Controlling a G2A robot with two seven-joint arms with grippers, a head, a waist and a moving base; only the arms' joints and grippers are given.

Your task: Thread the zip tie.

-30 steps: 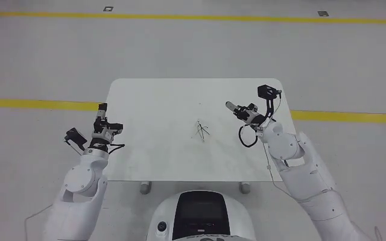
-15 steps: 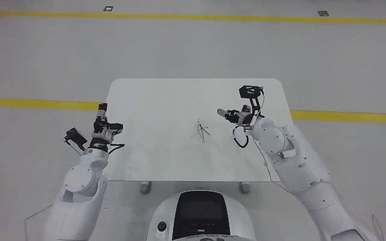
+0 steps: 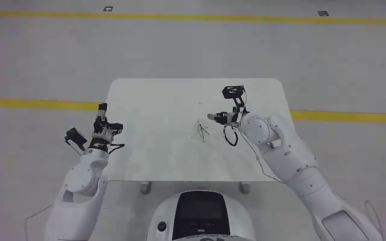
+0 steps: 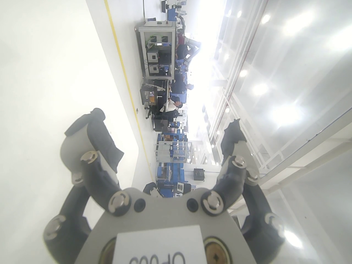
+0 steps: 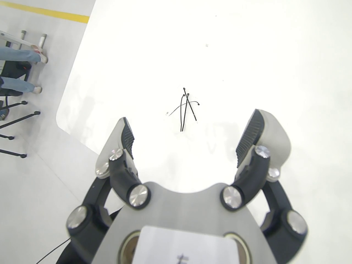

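White table (image 3: 157, 150) sits right in front of the robot, rounded corners. Zip ties (image 3: 202, 131): a few thin black ones lying flat approx at table ctr, crossed over each other in a loose heap; exact count hard to tell. In the R wrist view the same zip ties (image 5: 185, 108) lie on the table (image 5: 261, 42) ahead of the fingers, roughly in line w/ the gap btwn them, one strand curving across the others.

R gripper (image 3: 211, 116) is just right of the heap & slightly farther back, over the table, pointing left toward it. It is near the ties but not touching. Jaws are spread wide, nothing btwn them. The R wrist view shows R gripper (image 5: 191, 118) w/ ribbed pads (image 5: 249, 133) facing each other across bare tabletop.

L gripper (image 3: 102, 108) is at about the same depth, at the table's left edge, well apart from the ties, pointing toward the far side. Jaws are wide too, empty. In the L wrist view L gripper (image 4: 165, 119) has the table (image 4: 41, 56) on one side & the room beyond.

Farther out: near yellow stripe (image 3: 42, 103) on the floor, running left-right & showing at both sides of the table. Far yellow stripe (image 3: 181, 17) crosses the floor well beyond the table.
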